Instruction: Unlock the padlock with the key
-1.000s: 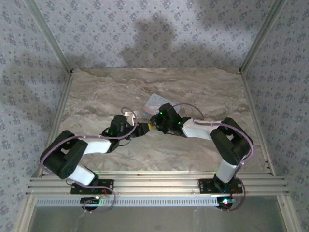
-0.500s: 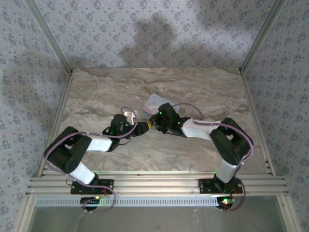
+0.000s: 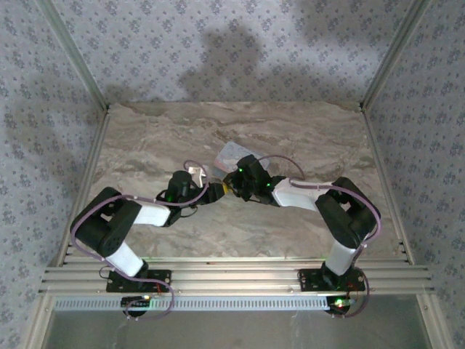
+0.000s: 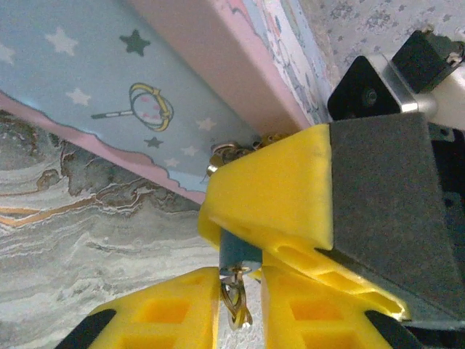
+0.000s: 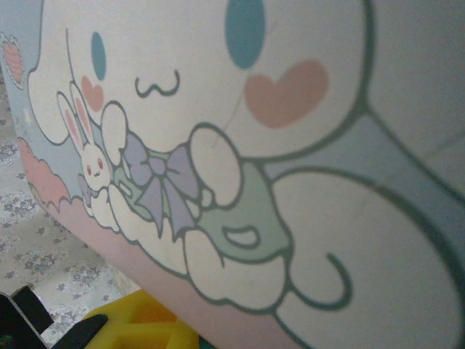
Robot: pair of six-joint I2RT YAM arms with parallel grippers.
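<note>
While the two black-and-white arms meet tip to tip mid-table, the close-ups are where the detail is. The padlock (image 4: 237, 251), a tiny dark blue squarish block with a matte face, sits tucked under a chunky yellow plastic finger (image 4: 272, 196) of the right gripper (image 3: 232, 187). It's right at the pink lower edge of the pale blue box (image 4: 109, 80), which is printed with little stars. A small shiny metal loop (image 4: 236, 302) hangs off the padlock's near face and drops into the narrow slot between the two yellow cut-out fingers (image 4: 171, 313) of the left gripper (image 4: 240, 285).

Those two fingers are drawn nearly together around the loop, but I honestly can't tell if they're actually pinching it. Same deal with the right gripper: I can make out one finger, so whether it's clamped or loose is anyone's guess.

The box's lid (image 5: 218, 109) is smooth and slightly glossy, with a white cartoon puppy, a bunny and a lavender bow.

The table top (image 3: 145, 145) is a grey-beige marble look with wavy veins. Pale floral wallpaper (image 3: 218, 43) covers the walls, and ribbed aluminium rails (image 3: 232, 276) run along the near edge.

In the left wrist view, padlock and loop line up top to bottom. The loop end points at the left fingers, and the other end points at the box edge, where a brassy fitting (image 4: 227, 153) peeks out.
</note>
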